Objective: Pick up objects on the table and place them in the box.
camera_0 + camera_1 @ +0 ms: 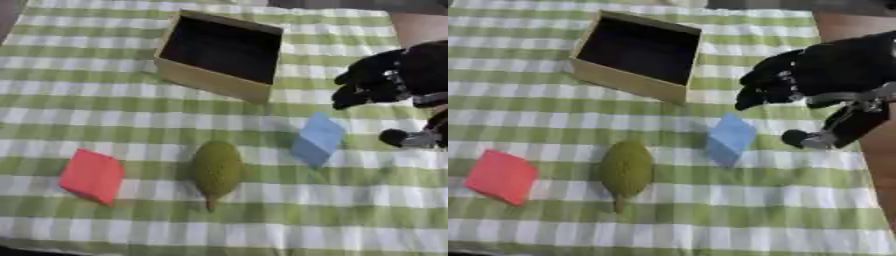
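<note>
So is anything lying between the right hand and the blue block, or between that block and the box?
Nothing visible. The right hand hangs above and just right of the blue block, with only bare cloth between them. From the block to the box, the checked cloth is also bare.

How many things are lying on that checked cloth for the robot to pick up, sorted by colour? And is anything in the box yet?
Red block: 1
Green fruit: 1
Blue block: 1
Total on the cloth: 3
In the box: 0 seen; its inside looks dark and bare.
</note>
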Motion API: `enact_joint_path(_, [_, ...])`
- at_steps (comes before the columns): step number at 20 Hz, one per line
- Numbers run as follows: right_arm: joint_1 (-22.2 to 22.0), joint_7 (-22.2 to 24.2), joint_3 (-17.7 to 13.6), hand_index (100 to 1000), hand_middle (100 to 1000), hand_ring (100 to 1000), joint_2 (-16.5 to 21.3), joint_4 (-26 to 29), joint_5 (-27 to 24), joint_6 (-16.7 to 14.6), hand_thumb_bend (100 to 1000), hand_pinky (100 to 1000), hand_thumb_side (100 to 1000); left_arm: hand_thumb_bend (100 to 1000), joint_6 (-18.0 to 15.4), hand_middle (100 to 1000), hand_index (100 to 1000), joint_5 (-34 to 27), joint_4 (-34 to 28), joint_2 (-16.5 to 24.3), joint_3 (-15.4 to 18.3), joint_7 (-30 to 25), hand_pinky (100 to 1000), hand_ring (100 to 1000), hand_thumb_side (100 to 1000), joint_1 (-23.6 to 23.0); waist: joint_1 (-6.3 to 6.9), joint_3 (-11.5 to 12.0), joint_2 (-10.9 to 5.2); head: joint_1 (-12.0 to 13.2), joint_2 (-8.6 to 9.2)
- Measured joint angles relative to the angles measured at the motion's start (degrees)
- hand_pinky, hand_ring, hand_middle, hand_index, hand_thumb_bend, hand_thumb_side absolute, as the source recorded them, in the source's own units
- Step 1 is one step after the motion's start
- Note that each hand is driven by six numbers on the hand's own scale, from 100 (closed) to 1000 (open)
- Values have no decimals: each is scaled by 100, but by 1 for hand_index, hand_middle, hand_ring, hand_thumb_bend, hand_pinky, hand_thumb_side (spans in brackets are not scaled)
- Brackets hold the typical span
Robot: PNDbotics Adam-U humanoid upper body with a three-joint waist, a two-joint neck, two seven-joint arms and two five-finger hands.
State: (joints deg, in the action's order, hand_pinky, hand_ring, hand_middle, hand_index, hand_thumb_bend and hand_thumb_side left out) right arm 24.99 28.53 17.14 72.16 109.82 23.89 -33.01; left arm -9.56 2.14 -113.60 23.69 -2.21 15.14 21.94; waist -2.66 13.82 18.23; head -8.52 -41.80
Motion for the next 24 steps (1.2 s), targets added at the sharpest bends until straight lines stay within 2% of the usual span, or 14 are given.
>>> enact_joint_path(4, [233, 176, 136, 1000, 908, 1000, -148, -210, -224, -41, 100, 988, 255, 219, 0, 775, 915, -3, 0, 0, 0, -1, 782, 751, 684, 21, 0, 23, 9, -32, -31])
enact_joint_path(6, [328, 294, 199, 1000, 913, 1000, -203, -304, -313, -49, 100, 990, 219, 218, 0, 775, 915, -4, 0, 0, 0, -1, 782, 750, 683, 22, 0, 24, 9, -51, -48])
enact_joint_path(8, [411, 417, 252, 1000, 914, 1000, -260, -386, -397, -41, 100, 996, 225, 218, 0, 774, 915, -5, 0, 0, -1, -1, 782, 750, 683, 25, -20, 24, 9, -67, -50])
enact_joint_path(11, [516, 546, 311, 1000, 917, 1000, -334, -476, -512, 46, 137, 1000, 203, 216, 0, 774, 915, -5, 0, 0, -1, -2, 782, 749, 682, 27, -33, 25, 9, -68, -51])
enact_joint_path(18, [702, 747, 416, 1000, 931, 1000, -461, -616, -586, 246, 191, 1000, 234, 213, 1, 774, 914, -7, 0, -1, -1, -2, 782, 748, 681, 27, -33, 34, 9, -71, -93])
enact_joint_path(20, [736, 769, 436, 1000, 937, 1000, -487, -632, -585, 268, 204, 1000, 269, 211, 1, 774, 913, -7, 0, -1, -1, -3, 782, 748, 680, 27, -33, 34, 9, -72, -96])
enact_joint_path(24, [775, 757, 448, 1000, 944, 1000, -490, -628, -478, 256, 189, 1000, 404, 207, 6, 774, 909, -7, 0, -1, -1, -8, 782, 747, 679, 31, -33, 34, 9, -68, -102])
